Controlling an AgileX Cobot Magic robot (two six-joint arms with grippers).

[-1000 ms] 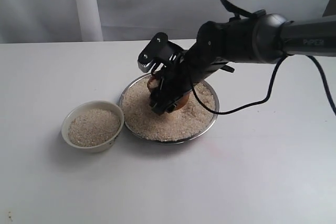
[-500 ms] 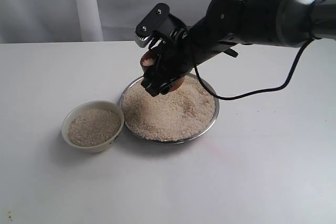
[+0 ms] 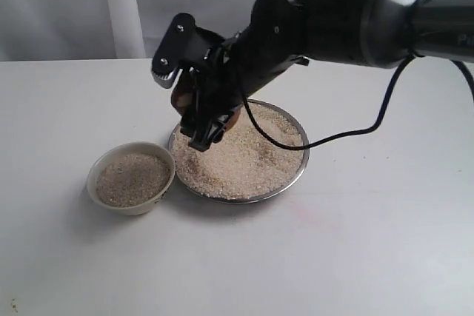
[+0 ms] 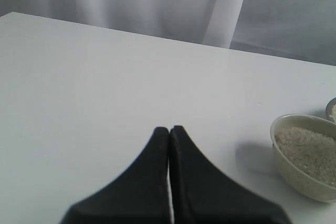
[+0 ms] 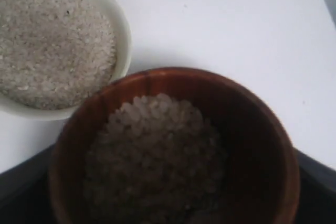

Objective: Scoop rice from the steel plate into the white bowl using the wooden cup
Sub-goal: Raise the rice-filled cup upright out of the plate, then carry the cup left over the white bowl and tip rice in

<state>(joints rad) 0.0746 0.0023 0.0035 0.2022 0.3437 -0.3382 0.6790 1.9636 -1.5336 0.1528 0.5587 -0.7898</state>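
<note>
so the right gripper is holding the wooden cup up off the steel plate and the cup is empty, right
Not quite: the wooden cup is not empty. The right wrist view shows rice filling it. The rest stands: in the exterior view the right gripper holds the cup raised off the steel plate.

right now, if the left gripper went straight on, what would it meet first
Way looks free as far as shown: the left gripper points over the table; the white bowl sits off its line.
</note>
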